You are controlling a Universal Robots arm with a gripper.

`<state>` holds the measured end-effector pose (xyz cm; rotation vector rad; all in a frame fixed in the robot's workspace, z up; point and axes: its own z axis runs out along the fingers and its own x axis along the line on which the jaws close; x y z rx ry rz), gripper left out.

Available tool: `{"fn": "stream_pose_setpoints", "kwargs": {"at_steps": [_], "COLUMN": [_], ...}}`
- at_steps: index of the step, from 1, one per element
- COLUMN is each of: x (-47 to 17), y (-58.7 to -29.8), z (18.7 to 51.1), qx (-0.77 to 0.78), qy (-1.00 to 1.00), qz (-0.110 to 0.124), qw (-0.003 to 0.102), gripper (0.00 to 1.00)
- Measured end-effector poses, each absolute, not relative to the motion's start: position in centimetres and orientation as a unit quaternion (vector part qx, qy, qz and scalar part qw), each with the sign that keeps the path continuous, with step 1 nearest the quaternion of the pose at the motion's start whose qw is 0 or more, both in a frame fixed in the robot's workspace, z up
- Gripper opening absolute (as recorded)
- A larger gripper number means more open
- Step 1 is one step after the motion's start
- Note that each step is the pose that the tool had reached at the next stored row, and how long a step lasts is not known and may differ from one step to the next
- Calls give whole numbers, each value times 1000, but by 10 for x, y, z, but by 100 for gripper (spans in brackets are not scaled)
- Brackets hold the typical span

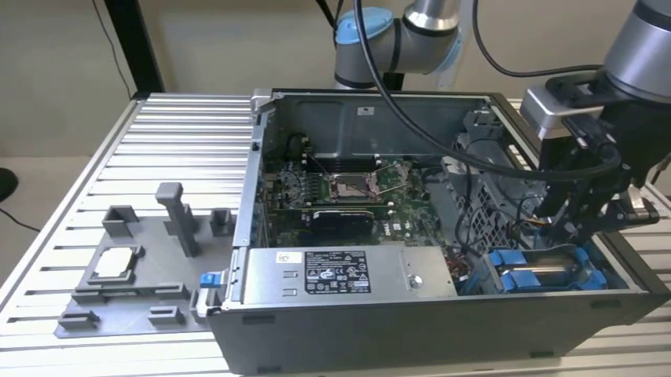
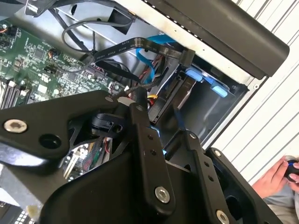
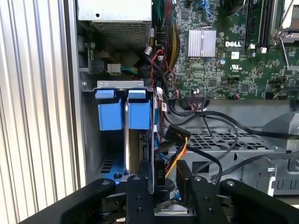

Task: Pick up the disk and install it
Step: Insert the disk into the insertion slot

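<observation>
Exterior view: gripper (image 1: 589,226) hangs at 3 o'clock over the open PC case (image 1: 398,330), above the drive bay in its 4 o'clock corner. There the disk (image 1: 507,261) stands on edge in its blue frame beside a second blue caddy (image 1: 521,281). First wrist view: disk sits down in the slot on the motherboard (image 3: 224,70) side, in line with the gripper, orange-and-black cable (image 3: 180,144) just beside it; claw opening or open. Second wrist view: blue frame low in the bay, so pick looks done and insertion mostly done, but can't confirm full seating.
</observation>
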<state>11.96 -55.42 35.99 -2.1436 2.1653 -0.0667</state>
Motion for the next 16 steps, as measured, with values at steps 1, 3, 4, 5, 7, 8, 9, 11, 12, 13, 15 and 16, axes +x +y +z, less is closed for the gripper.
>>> {"fn": "stream_pose_setpoints", "kwargs": {"at_steps": [1, 3, 4, 5, 7, 8, 9, 11, 12, 13, 15, 16], "x": [120, 120, 120, 119, 119, 118, 118, 118, 118, 118, 118, 118], "y": [-554, -554, -554, -554, -554, -554, -554, -554, -554, -554, -554, -554], "z": [360, 360, 360, 360, 360, 359, 359, 360, 359, 359, 359, 359], "qx": [-703, -704, -704, -704, -704, -704, -704, -704, -704, -704, -704, -704], "qy": [709, 708, 708, 708, 708, 708, 708, 708, 708, 708, 708, 708], "qz": [-23, -24, -24, -24, -24, -24, -24, -24, -24, -24, -24, -24], "qw": [49, 49, 49, 49, 49, 49, 49, 49, 49, 49, 49, 49], "gripper": [100, 100, 100, 100, 100, 100, 100, 100, 100, 100, 0, 0]}}
